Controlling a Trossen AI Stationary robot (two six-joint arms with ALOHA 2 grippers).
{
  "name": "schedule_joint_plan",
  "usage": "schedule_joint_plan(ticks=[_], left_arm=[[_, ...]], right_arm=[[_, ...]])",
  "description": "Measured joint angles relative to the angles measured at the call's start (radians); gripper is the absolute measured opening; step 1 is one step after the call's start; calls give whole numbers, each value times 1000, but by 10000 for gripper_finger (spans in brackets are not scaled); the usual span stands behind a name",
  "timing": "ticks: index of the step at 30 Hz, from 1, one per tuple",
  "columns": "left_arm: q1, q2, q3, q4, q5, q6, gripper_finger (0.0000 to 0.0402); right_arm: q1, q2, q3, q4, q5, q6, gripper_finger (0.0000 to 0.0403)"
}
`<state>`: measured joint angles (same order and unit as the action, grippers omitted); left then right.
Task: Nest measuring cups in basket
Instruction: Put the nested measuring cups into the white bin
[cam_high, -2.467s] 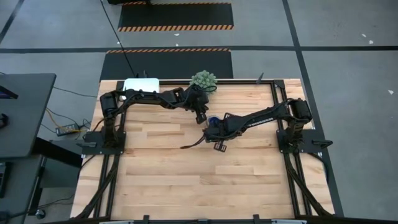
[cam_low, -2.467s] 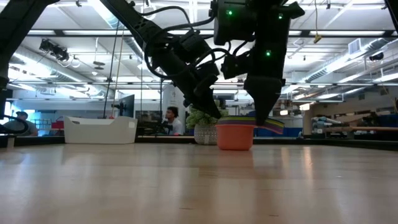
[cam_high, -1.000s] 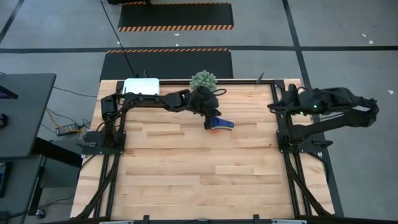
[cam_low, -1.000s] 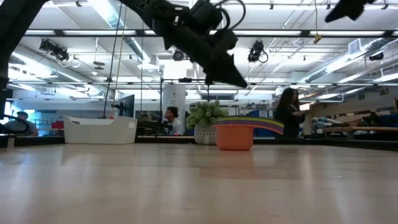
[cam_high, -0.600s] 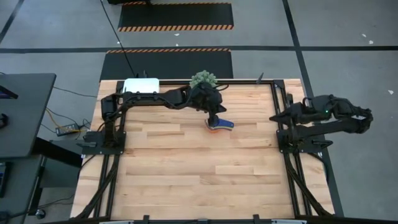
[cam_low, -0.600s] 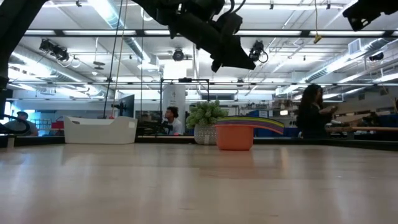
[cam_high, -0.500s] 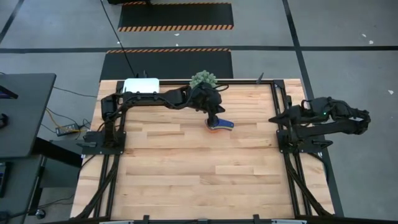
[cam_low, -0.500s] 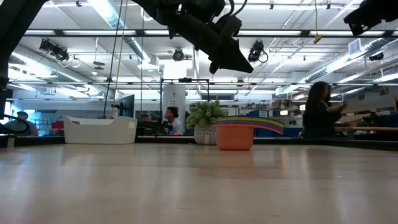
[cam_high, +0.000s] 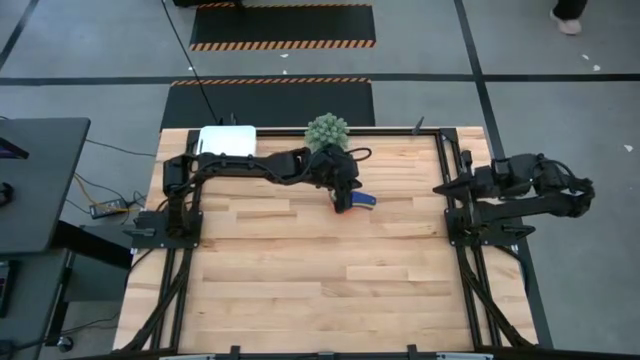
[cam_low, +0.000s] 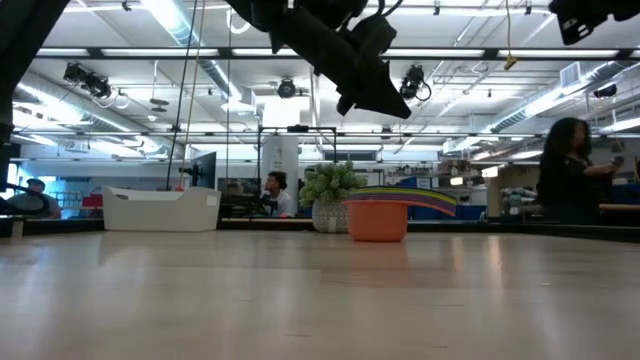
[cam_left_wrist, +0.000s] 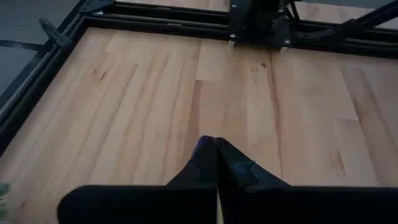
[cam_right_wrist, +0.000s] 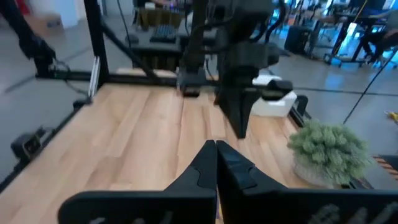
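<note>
The measuring cups (cam_low: 379, 216) stand nested in one stack on the table, the orange cup outermost and the coloured handles (cam_low: 428, 205) fanned toward one side. In the high view the stack (cam_high: 362, 199) lies right of the table's far middle. My left gripper (cam_low: 398, 107) is shut and empty, hanging above the stack and clear of it; it also shows in the high view (cam_high: 346, 200). My right gripper (cam_high: 439, 189) is shut and empty, drawn back at the table's right edge. The white basket (cam_high: 227, 138) stands at the far left corner.
A green spiky plant in a pot (cam_high: 327, 130) stands at the far edge, just behind the cups. The black frame rails (cam_high: 446, 170) run along the table's edges. People move in the room beyond the table (cam_low: 568, 170).
My right arm has drawn back toward the table's right edge and folded up by its base. My left gripper has risen a little over the cup stack and stayed shut. The cups have not moved.
</note>
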<state>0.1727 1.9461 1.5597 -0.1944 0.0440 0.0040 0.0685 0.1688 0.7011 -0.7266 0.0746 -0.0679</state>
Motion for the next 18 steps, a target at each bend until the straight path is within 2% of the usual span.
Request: schedule_joint_plan(ticks=[4,11,15,18], left_arm=[[-7,0,0,0,-7,0,0],[-7,0,0,1,-8,4,0],[-7,0,0,1,-7,5,0],[-8,0,0,-12,-7,8,0]], right_arm=[[0,0,-62,148,0,50,1],[0,1,-245,369,1,99,2],[0,1,-288,392,29,106,2],[0,1,-290,332,77,152,2]])
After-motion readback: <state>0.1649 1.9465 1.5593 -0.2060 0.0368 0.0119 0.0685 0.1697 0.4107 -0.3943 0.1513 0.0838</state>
